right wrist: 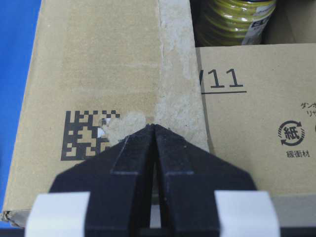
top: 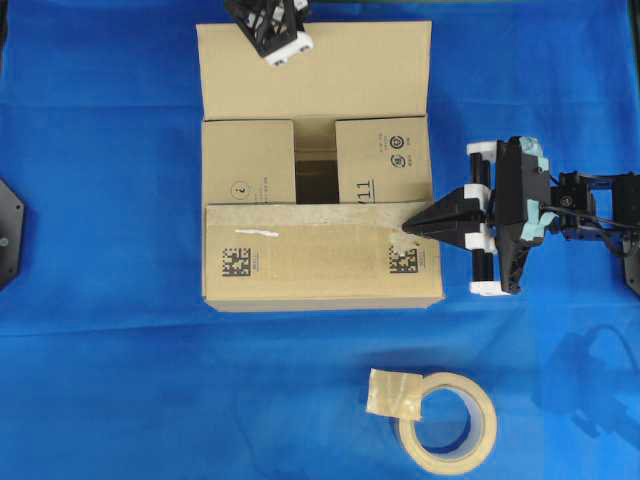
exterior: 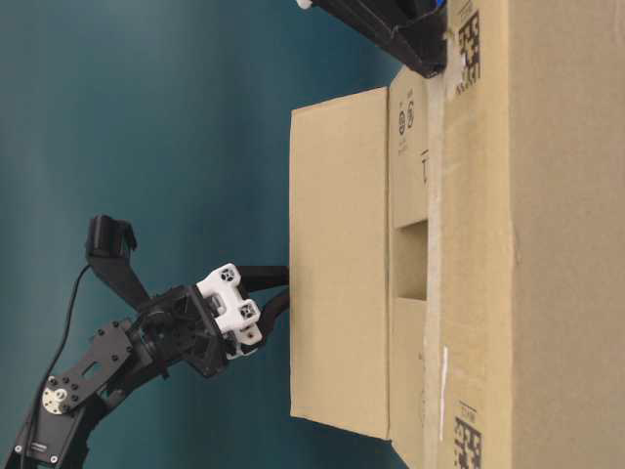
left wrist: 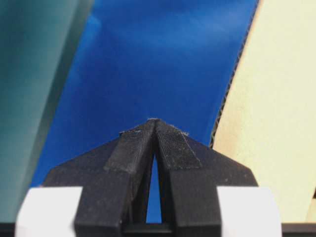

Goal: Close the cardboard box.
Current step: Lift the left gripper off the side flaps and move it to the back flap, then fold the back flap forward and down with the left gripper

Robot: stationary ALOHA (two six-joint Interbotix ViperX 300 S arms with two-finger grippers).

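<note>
The cardboard box (top: 320,250) sits mid-table. Its near flap (top: 300,255) and both side flaps (top: 248,160) are folded over the top, leaving a gap between the side flaps. The far flap (top: 315,70) still stands open. My right gripper (top: 408,228) is shut and empty, its tip resting on the near flap's right end beside a barcode (right wrist: 84,136). My left gripper (exterior: 283,295) is shut and empty too, behind the far flap, with its tip against that flap's outer face (exterior: 337,264). In the left wrist view the flap's edge (left wrist: 232,89) runs just right of the left gripper (left wrist: 154,120).
A beige tape roll (top: 448,420) with a loose strip lies on the blue cloth (top: 100,300) in front of the box. A yellow-green roll (right wrist: 237,19) shows inside the box through the gap. Black mounts stand at the cloth's left and right edges.
</note>
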